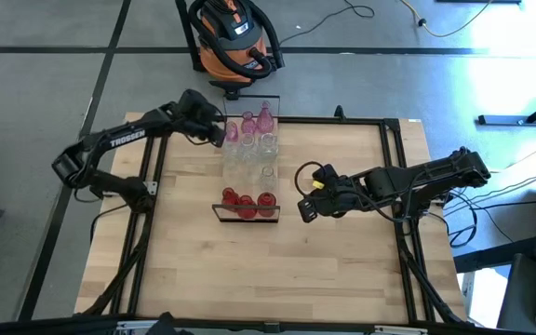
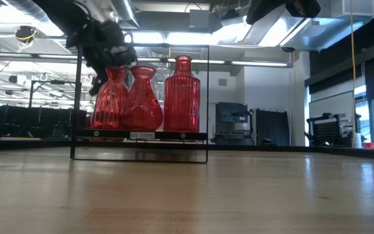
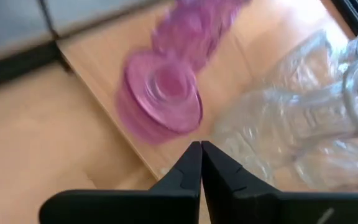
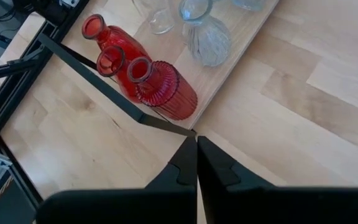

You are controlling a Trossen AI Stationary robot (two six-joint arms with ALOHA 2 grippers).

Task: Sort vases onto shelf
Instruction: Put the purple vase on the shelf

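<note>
Only readable bit was "TROSSEN" in white letters along the left arm [image 1: 128, 140]; tiny label on the shelf [image 2: 141, 135] edge stayed illegible.

Bright, even overhead light; ceiling strip lamps [image 2: 174, 29] glare in the low view. The left wrist view is motion-blurred, smearing the pink vase [image 3: 163, 99]. The red vases [image 2: 141, 97] glow backlit; shadows on the tabletop [image 1: 342, 261] stay soft.

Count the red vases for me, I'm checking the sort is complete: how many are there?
3, all grouped at the shelf's near end by the black frame: two ribbed ones and a smoother one between them. None seem hidden elsewhere.
</note>
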